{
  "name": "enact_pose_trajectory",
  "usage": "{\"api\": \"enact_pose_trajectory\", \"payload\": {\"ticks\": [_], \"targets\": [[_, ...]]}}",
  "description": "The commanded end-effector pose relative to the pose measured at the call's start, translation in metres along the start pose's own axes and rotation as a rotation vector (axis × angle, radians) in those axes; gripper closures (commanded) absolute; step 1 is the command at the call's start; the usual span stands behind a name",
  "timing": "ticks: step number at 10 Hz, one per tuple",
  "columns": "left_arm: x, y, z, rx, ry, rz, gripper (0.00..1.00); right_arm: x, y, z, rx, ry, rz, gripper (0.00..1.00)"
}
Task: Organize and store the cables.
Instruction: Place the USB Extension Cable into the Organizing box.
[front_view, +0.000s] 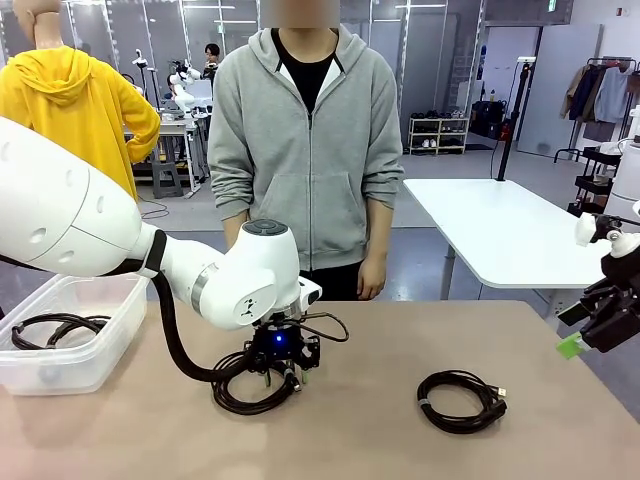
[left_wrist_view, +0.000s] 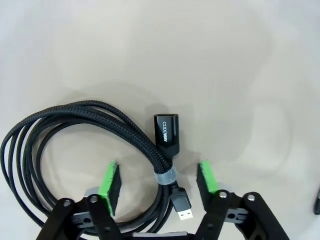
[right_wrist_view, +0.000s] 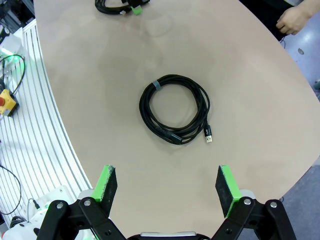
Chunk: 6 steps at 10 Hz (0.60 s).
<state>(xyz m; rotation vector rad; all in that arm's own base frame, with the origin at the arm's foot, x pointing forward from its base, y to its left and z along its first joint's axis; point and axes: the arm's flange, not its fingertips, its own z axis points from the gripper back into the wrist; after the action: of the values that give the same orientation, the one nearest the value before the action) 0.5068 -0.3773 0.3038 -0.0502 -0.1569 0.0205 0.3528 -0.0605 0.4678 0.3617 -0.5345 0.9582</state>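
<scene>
Black cords, three coils in all: first coil (front_view: 55, 328) lies in the clear bin (front_view: 62, 376); second coil (left_wrist_view: 75, 125) rests on the table (front_view: 380, 440) between the parted, unclamped pads of the left gripper (left_wrist_view: 159, 181); third coil (right_wrist_view: 175, 110) lies on the right part of the table, off to the side of the wide-spread, empty right gripper (right_wrist_view: 167, 186).

Right tool (right_wrist_view: 164, 187), fingers spread, hovers off to the side of coiled black cable (right_wrist_view: 145, 107) lying on tan table (right_wrist_view: 90, 65).
</scene>
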Motion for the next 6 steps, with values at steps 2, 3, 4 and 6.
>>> {"api": "enact_pose_trajectory", "payload": {"ticks": [2,3,4,6], "targets": [[-0.0030,-0.0065,0.0039,0.018,0.026,0.004,1.00,0.0026,-0.0015,-0.0002,-0.009,-0.002,-0.021,0.00],[-0.0031,-0.0064,0.0054,0.028,0.015,0.007,1.00,0.0026,-0.0015,-0.0002,-0.009,-0.002,-0.021,0.00],[-0.0042,-0.0071,0.0065,0.037,0.004,0.007,1.00,0.0026,-0.0015,-0.0002,-0.009,-0.002,-0.021,0.00],[-0.0051,-0.0095,0.0096,0.040,-0.001,0.008,1.00,0.0026,-0.0015,-0.0002,-0.009,-0.002,-0.021,0.00]]}}
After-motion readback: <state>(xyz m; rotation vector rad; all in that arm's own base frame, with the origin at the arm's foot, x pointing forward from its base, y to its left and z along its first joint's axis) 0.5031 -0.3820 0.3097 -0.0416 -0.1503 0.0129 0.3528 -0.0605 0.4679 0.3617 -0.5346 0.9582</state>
